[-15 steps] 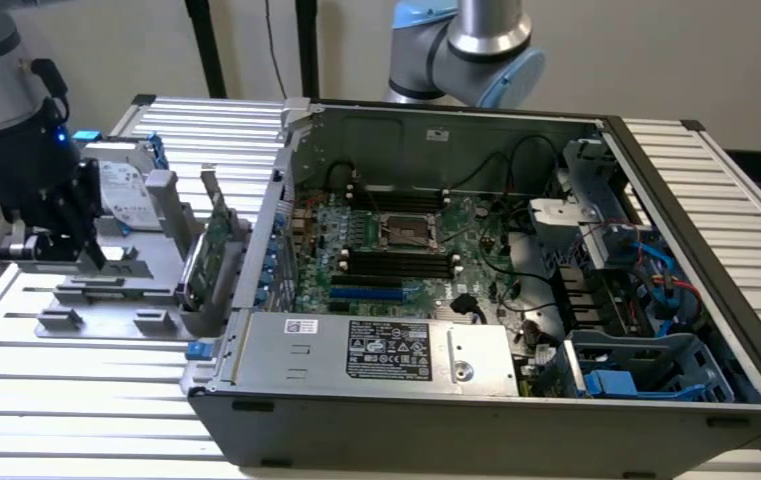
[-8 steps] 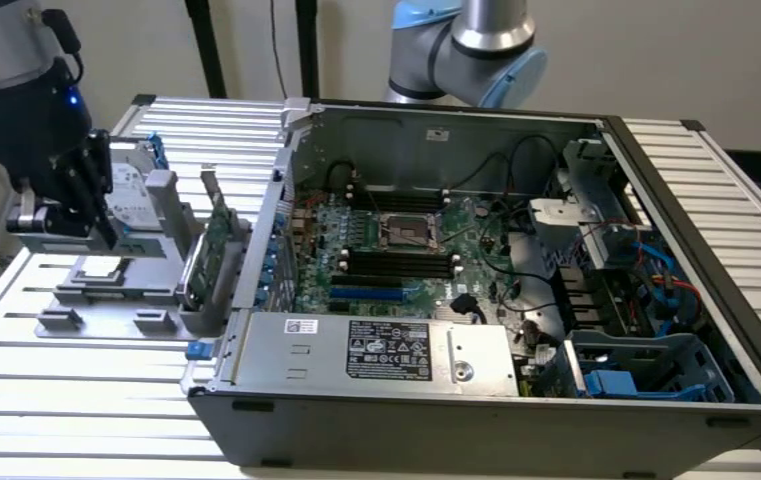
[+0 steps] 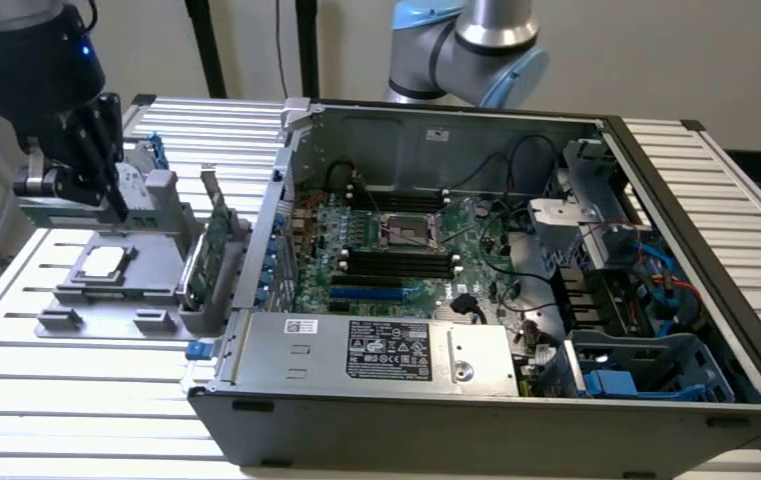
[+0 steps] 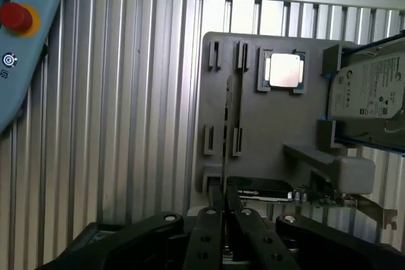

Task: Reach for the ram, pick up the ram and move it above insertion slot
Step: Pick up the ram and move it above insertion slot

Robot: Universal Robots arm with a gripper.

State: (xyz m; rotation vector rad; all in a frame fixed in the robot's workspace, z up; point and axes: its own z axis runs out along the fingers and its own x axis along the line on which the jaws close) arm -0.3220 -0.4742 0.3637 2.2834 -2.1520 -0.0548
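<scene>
1. I see my black jaws (image 4: 223, 216) pointing straight down over the grey moulded parts holder (image 4: 253, 124), closed narrowly.
2. The long thin green ram stick (image 4: 226, 131) stands on edge between them, its length running straight away from the jaws.

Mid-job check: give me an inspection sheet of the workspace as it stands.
Surface: ribbed metal table carrying a grey fixture and an open computer case.
Job's things: ram is held on edge in the claw; black motherboard slots lie in the case.
Clutter: processor, hard drive and expansion card in the fixture.
Grippers: claw raised over the fixture, in line with the ram.
Cables: black cables inside the case.
Surroundings: red stop button.
</scene>
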